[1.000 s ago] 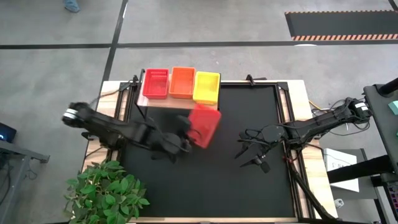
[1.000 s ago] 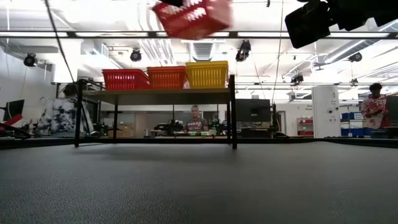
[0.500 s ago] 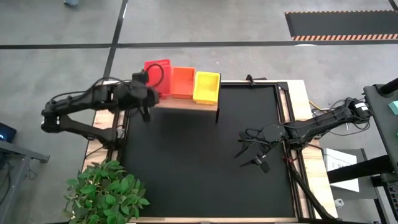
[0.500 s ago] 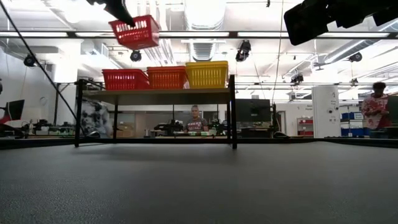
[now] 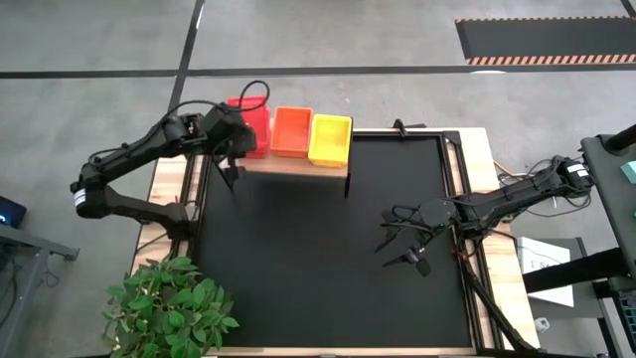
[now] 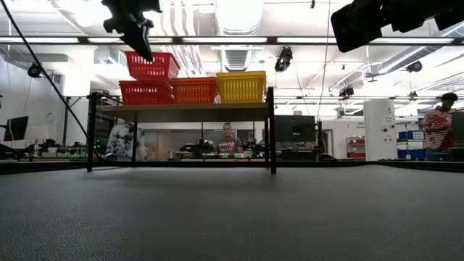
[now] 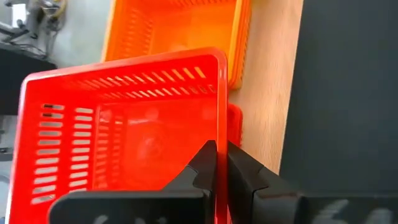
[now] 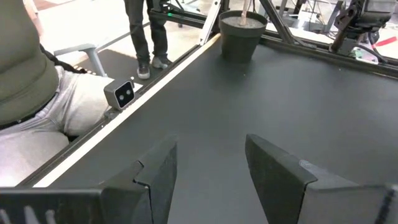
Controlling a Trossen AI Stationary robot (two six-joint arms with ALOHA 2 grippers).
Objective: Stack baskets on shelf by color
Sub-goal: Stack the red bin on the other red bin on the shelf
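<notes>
My left gripper [image 5: 237, 137] is at the left end of the wooden shelf [image 5: 298, 165], shut on a red basket [image 5: 250, 117]. In the low view that basket [image 6: 152, 65] sits level right on top of another red basket [image 6: 145, 92] on the shelf; I cannot tell whether it rests in it. An orange basket [image 5: 292, 131] and a yellow basket [image 5: 330, 139] stand on the shelf beside them. My right gripper [image 5: 402, 247] hovers open over the black mat [image 5: 328, 268] near the table's right side. My left gripper [image 7: 219, 152] pinches the red basket's wall that faces the table's near edge, at its rim [image 7: 221, 106]. One finger [image 7: 204, 163] is inside the basket and one finger [image 7: 241, 169] outside. The fingers come from above, pointing down. The basket is level over the lower red basket [image 7: 234, 123].
The shelf stands on thin black legs at the mat's far edge. A potted plant [image 5: 169, 303] sits at the near left corner. A person [image 8: 37, 106] stands close beside the table in the right wrist view. More people show in the room behind.
My left arm has carried the red basket from above the mat toward the table's far left, to the shelf's left end. The basket was tilted and is now level. It has then come down onto the red basket on the shelf. The gripper has stayed shut on it.
</notes>
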